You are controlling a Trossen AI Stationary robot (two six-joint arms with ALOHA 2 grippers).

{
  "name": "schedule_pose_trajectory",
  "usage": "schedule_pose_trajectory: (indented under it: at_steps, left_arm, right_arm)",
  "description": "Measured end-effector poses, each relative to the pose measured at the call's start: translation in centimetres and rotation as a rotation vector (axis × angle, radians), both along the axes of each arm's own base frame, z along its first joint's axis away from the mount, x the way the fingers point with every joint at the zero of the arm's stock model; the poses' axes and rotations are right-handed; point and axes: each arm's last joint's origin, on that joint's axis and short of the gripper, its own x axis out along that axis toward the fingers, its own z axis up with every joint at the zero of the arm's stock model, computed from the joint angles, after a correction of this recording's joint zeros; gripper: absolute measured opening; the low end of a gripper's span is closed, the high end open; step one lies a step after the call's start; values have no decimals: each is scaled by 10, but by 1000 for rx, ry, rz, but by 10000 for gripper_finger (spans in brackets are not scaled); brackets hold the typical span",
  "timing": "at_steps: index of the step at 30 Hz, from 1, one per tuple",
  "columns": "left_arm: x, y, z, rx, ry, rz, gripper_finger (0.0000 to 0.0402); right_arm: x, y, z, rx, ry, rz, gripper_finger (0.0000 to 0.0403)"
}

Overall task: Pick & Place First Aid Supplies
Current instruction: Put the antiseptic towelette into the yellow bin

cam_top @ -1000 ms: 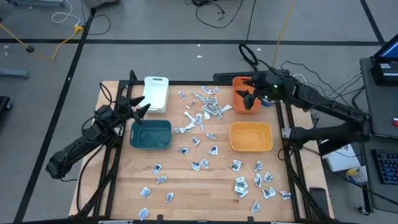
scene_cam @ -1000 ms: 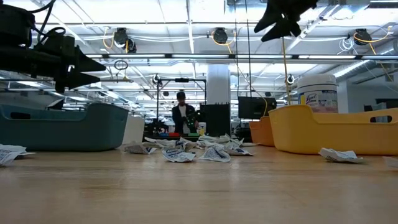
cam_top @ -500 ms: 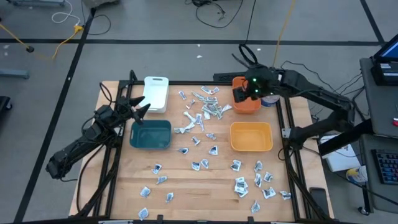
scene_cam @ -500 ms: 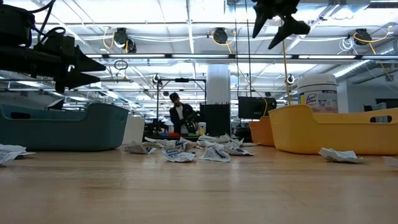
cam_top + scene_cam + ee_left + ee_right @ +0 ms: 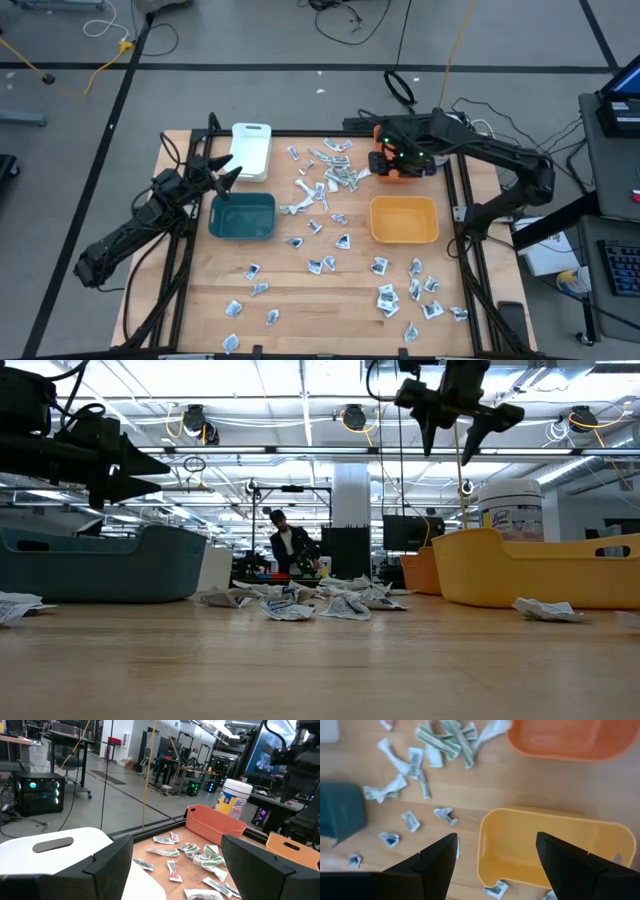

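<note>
supplies [image 5: 330, 180] unmoved, right tool [image 5: 378, 160] now over orange bin [image 5: 397, 169]

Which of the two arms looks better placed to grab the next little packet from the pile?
Probably the right: its open tool hangs beside the pile of packets near the orange bin, while the left tool, also open, waits over by the teal bin.

Bare wood lay open between teal bin [image 5: 242, 217] and yellow bin [image 5: 404, 220], dotted by loose packets [image 5: 316, 226]. A dense packet heap [image 5: 335, 168] blocked the back centre, flanked by white bin [image 5: 251, 150] and orange bin [image 5: 396, 165]. The right gripper [image 5: 380, 160], fingers spread, hung above the orange bin's edge. The left gripper [image 5: 226, 170], fingers spread, hung between the white and teal bins.
</note>
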Motion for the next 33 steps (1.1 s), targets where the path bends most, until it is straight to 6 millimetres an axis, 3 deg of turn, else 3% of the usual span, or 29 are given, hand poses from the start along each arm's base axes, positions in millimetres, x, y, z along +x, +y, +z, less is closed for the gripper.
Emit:
schedule_pose_trajectory:
  at_steps: [8, 12, 23, 33]
  left_arm:
    - [0, 0, 0, 0, 0, 0, 306]
    - [0, 0, 0, 0, 0, 0, 306]
    - [0, 0, 0, 0, 0, 0, 306]
    - [0, 0, 0, 0, 0, 0, 306]
  right_arm:
    - [7, 0, -7, 24, 29, -53, 265]
    - [11, 11, -7, 3, 36, -16, 265]
    - [24, 82, -7, -61, 45, 165, 265]
    - [18, 149, -7, -28, 33, 283, 265]
